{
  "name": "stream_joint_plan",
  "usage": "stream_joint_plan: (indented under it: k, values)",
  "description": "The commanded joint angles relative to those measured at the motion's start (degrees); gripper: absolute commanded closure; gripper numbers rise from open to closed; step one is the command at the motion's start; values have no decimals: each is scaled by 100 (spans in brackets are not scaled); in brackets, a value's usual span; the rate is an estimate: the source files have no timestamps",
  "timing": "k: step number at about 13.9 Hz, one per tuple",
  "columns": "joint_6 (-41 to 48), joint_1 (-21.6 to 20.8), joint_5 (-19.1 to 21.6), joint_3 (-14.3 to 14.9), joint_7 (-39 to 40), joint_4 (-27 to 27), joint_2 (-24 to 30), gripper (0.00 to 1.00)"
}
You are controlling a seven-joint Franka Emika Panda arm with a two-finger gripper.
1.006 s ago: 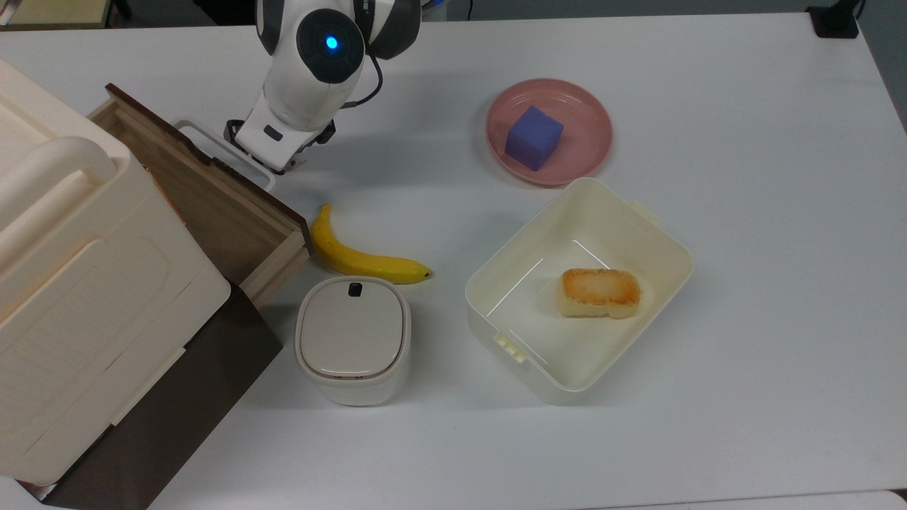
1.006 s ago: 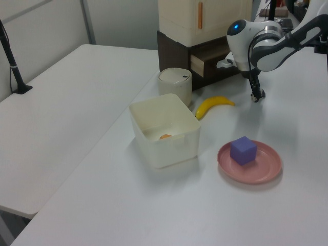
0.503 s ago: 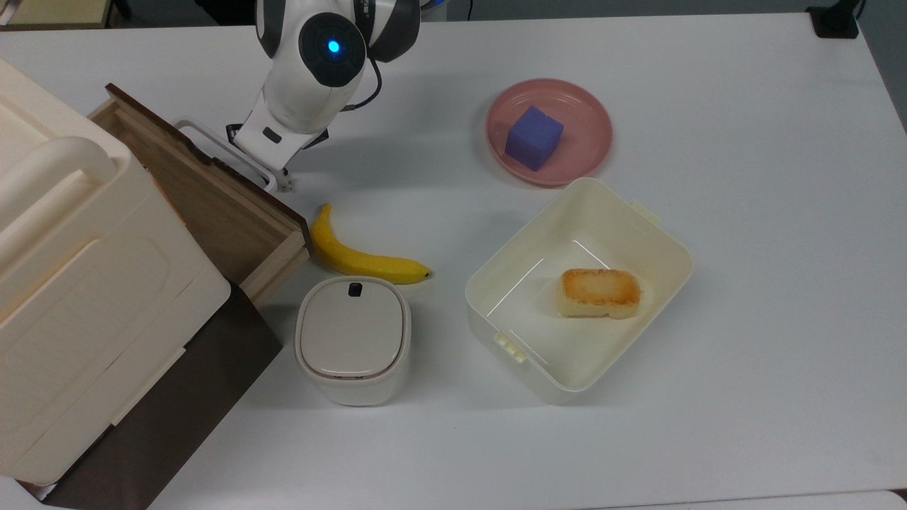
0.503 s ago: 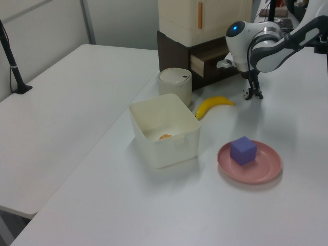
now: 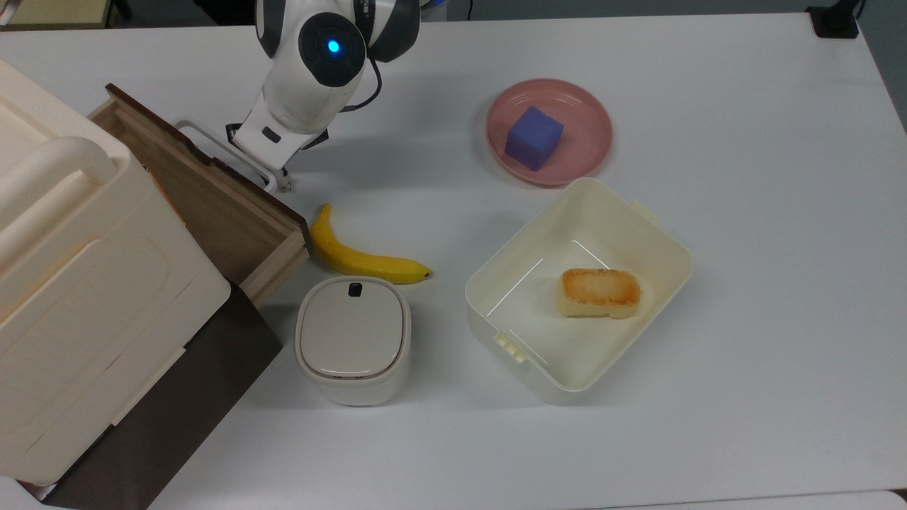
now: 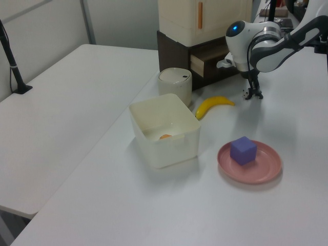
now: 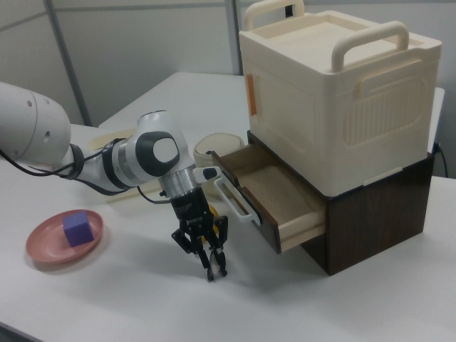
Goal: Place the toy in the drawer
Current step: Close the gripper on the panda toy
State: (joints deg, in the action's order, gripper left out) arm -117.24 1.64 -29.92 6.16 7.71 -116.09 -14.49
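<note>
Claw (image 7: pixel 212 265) has dropped a bit closer to the banana (image 5: pixel 358 258) since a second ago and sits right at the toy (image 5: pixel 286 187) beside the open drawer (image 5: pixel 212 205), can't tell if it's gripping yet, so lift and drop-in are still left.

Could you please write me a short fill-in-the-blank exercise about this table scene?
1. The cube sits on the pink ___.
2. The bread lies inside the cream ___.
3. The drawer stands ___.
4. The pincer is low beside the drawer's white ___.

Missing words: plate; tub; open; handle.
</note>
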Motion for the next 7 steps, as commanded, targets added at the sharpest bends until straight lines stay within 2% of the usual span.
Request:
stream_joint_plan:
  k: [1, 4, 7]
  values:
    - [-9, -58, -31, 17, -164, -46, 200, 100]
    - [17, -58, -5, 0, -173, -46, 393, 100]
    - [306, -58, 21, -149, -129, -37, 770, 100]
